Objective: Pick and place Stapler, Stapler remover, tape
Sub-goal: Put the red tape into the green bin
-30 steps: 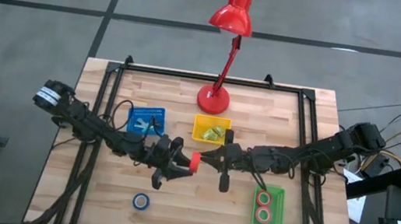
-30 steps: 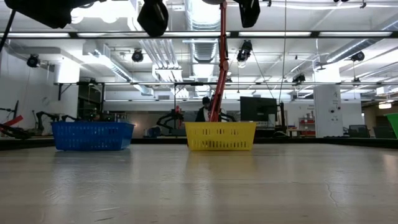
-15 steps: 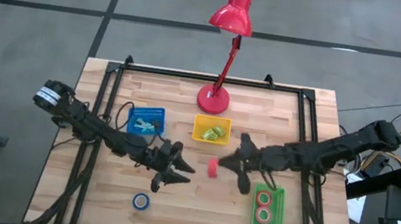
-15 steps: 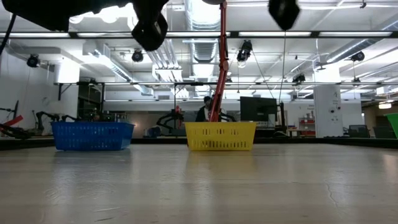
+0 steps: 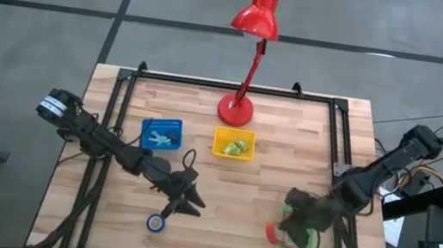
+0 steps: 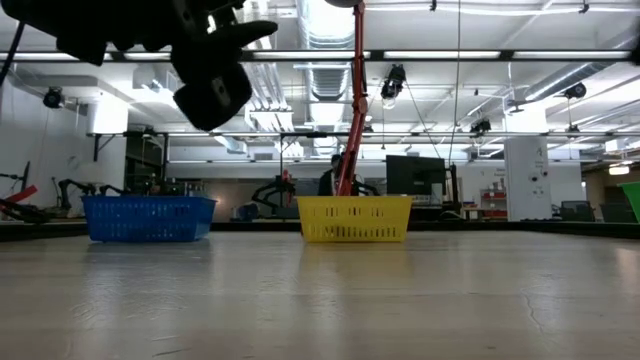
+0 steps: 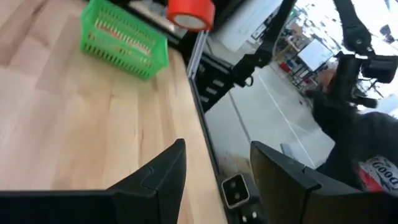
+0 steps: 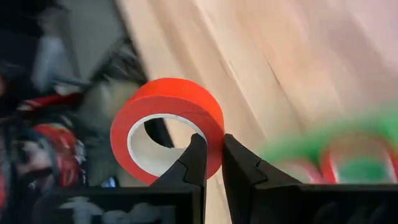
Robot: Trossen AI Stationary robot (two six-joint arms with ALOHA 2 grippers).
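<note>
Tape: red roll [image 8: 166,127] pinched by its wall in right hand [image 5: 277,234], fingers nearly closed on it, held at near-left corner of green bin [image 5: 302,240]. Two red rolls [image 8: 348,163] already inside that bin. Blue roll [image 5: 155,223] on worktop [image 5: 225,220], well left of green bin, just under left hand [image 5: 190,206], fingers spread and empty. Judged well advanced: blue bin [image 5: 161,133] and yellow bin [image 5: 234,142], beyond green bin, already loaded; one red roll to drop, blue roll yet to collect.
</note>
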